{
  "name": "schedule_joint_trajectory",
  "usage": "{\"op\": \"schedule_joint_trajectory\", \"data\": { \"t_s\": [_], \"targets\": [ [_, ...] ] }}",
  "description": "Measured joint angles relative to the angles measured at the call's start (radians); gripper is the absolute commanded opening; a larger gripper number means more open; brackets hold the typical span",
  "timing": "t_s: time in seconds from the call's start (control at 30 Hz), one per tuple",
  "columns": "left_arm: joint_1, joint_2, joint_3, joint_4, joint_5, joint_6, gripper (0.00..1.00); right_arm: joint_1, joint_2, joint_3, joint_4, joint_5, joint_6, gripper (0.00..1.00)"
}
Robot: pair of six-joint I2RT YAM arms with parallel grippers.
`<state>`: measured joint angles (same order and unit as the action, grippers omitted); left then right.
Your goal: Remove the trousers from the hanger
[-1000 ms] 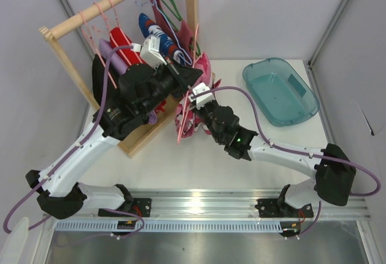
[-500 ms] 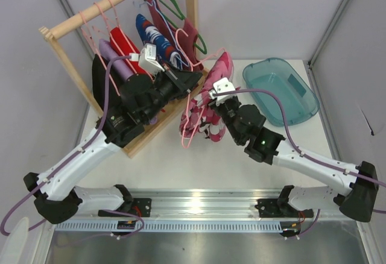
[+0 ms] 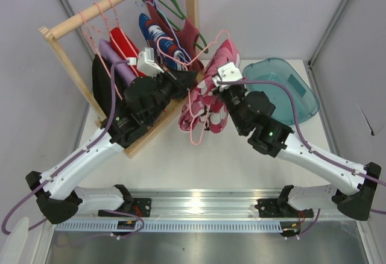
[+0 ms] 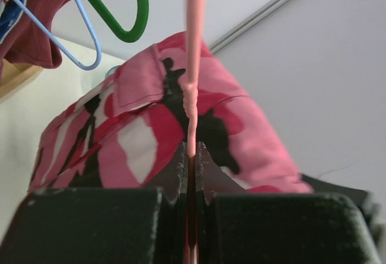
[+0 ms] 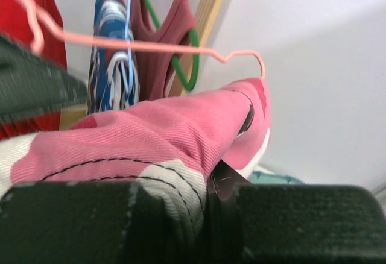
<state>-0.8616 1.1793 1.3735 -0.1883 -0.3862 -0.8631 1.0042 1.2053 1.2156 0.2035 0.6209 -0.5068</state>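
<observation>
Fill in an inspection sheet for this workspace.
Surface: white table, bare in front of the arms.
Job's things: pink patchy trousers hang on the pale-pink hanger, held up between the arms.
Clutter: wooden rack with other garments and a green hanger; teal tub at far right.
Grippers: left tool shut on the hanger wire; right tool shut on the trousers.
Cables: purple cables run along both arms, no snag seen.
Surroundings: grey walls; metal rail at the near edge.
</observation>
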Motion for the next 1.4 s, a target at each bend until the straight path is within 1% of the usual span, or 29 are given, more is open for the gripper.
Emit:
{"op": "schedule_joint_trajectory", "data": {
  "t_s": [0.27,0.53,0.63,0.73,0.87,0.93,1.0,1.1,1.23,1.4],
  "targets": [
    [0.0,0.063,0.013,-0.017,0.014,0.074,0.0,0.005,-0.001,0.118,-0.015,-0.035,-0.01,0.0],
    [-0.002,0.079,0.016,-0.093,0.05,0.135,0.0,0.014,-0.057,0.136,-0.014,-0.107,0.0,0.0],
    [-0.002,0.065,0.012,-0.103,0.055,0.148,0.0,-0.005,-0.072,0.149,-0.004,-0.111,0.003,0.0],
    [-0.002,0.04,-0.001,-0.114,0.053,0.162,0.0,-0.094,-0.074,0.169,-0.011,-0.112,0.035,0.0],
    [-0.003,0.004,-0.055,-0.13,0.048,0.181,0.0,-0.293,-0.058,0.211,-0.063,-0.114,0.108,0.0],
    [-0.003,-0.005,-0.076,-0.144,0.045,0.191,0.0,-0.372,-0.047,0.23,-0.08,-0.115,0.124,0.0],
    [-0.004,-0.008,-0.093,-0.154,0.039,0.201,0.0,-0.435,-0.042,0.234,-0.087,-0.126,0.133,0.0],
    [-0.004,-0.011,-0.116,-0.166,0.03,0.213,0.0,-0.495,-0.04,0.234,-0.1,-0.143,0.137,0.0],
    [-0.004,-0.022,-0.146,-0.163,0.033,0.223,0.0,-0.606,-0.04,0.234,-0.125,-0.194,0.136,0.0],
    [-0.004,-0.065,-0.225,-0.105,0.105,0.263,0.0,-0.756,-0.013,0.221,-0.122,-0.206,0.11,0.0]
  ]
}}
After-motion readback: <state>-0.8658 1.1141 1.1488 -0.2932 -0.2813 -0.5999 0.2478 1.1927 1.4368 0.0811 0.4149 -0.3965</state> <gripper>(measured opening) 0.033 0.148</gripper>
